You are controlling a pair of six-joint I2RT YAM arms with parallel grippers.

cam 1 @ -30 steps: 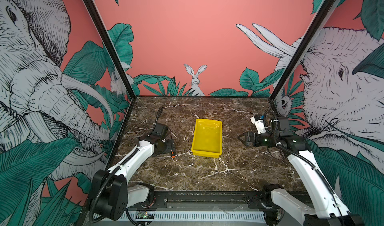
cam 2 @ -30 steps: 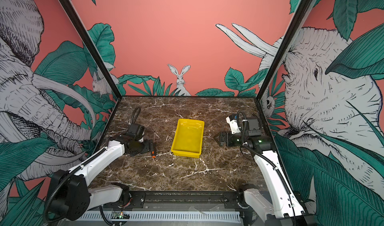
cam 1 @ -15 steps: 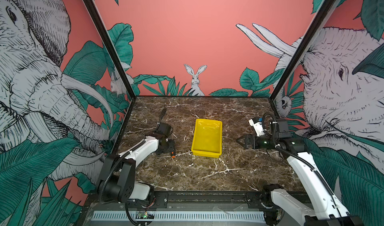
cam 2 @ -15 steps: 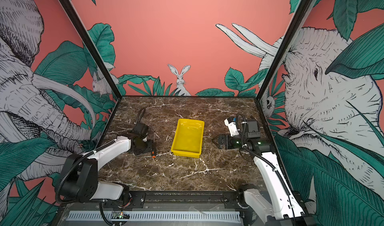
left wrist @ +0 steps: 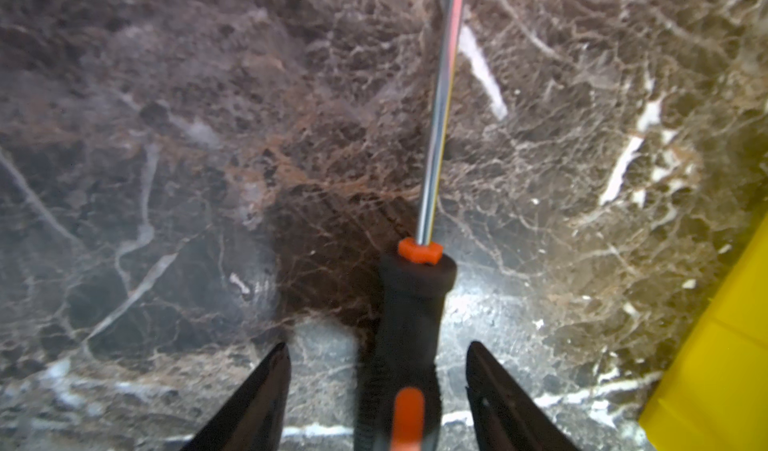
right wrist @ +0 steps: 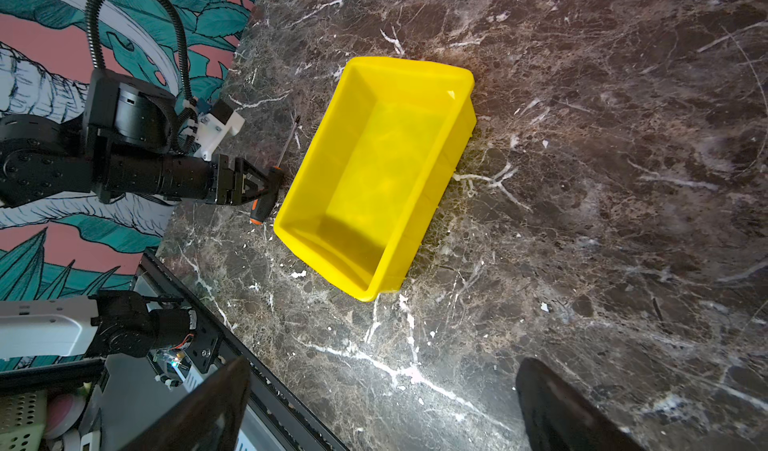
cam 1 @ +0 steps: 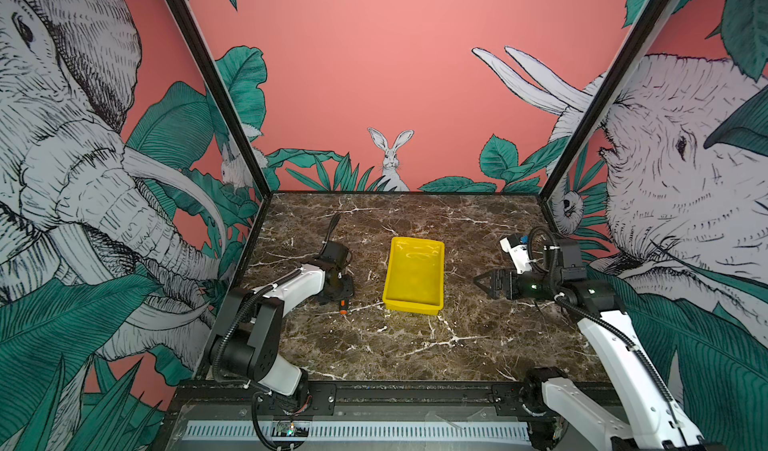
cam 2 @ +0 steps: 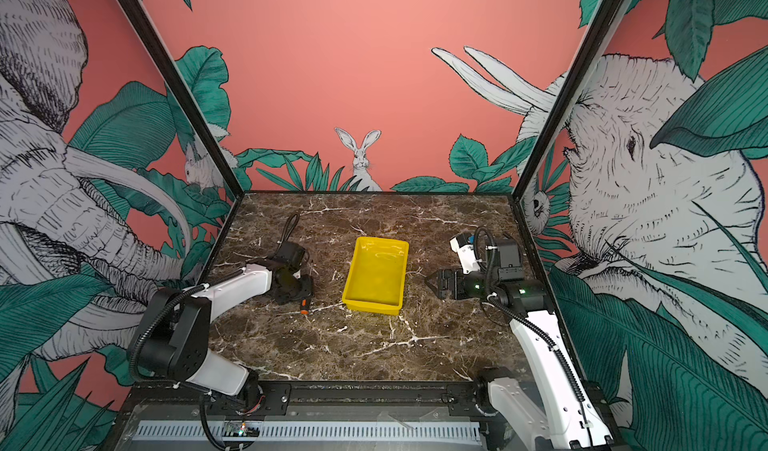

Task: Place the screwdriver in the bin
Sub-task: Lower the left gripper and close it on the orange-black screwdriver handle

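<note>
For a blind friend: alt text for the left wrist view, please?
A black-and-orange screwdriver lies on a dark marble table between the open jaws of the left pincer, a gap either side. A yellow bin edges into view.

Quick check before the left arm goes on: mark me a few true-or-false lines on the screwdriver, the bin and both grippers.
1. The bin is empty. True.
2. The screwdriver lies inside the bin. False: it lies on the table beside the bin, on the left arm's side.
3. The left gripper straddles the screwdriver's handle. True: its jaws stand on either side, with a gap showing at each.
4. The right gripper holds the screwdriver. False: it is open and empty, on the bin's other side.
</note>
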